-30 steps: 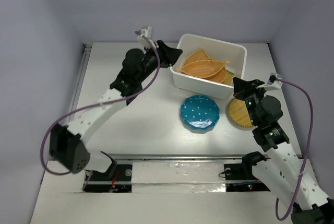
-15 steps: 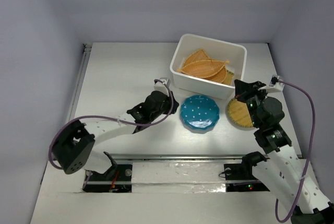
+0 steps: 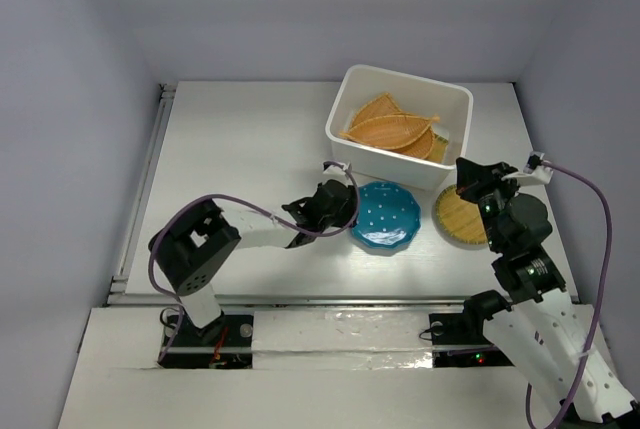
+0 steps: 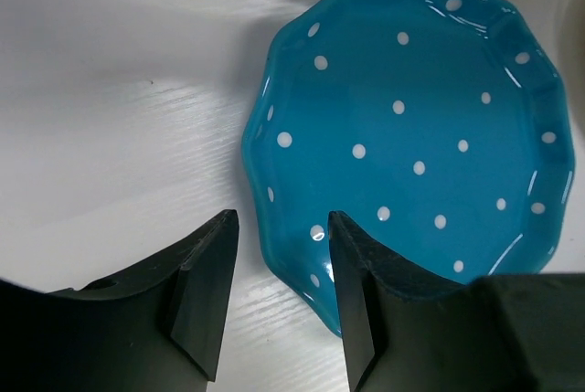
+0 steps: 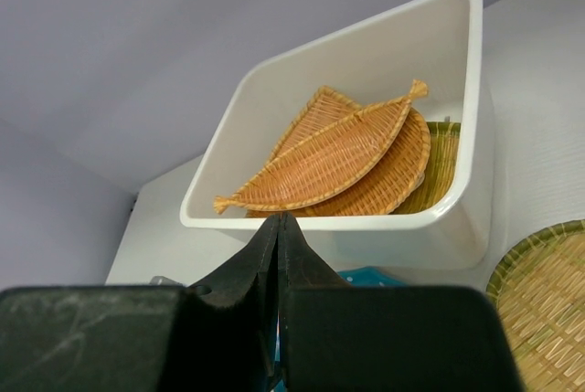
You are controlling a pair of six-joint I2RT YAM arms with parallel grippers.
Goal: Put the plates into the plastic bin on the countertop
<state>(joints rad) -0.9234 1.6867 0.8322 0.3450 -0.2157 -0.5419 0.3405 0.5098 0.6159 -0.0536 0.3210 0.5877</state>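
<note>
So, left fingers (image 4: pixel 203 293) spread wide at 9 o'clock of the blue plate (image 4: pixel 416 132), right fingers (image 5: pixel 262 255) pinched together empty, wicker plates (image 3: pixel 390 130) in the bin (image 3: pixel 388 165).

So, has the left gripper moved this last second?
Yes: the left gripper swung from the left wall of the plastic bin back toward the robot, to the teal plate.

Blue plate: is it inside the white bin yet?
No, the blue plate lies on the table just in front of the bin, where only wicker plates show.
</note>
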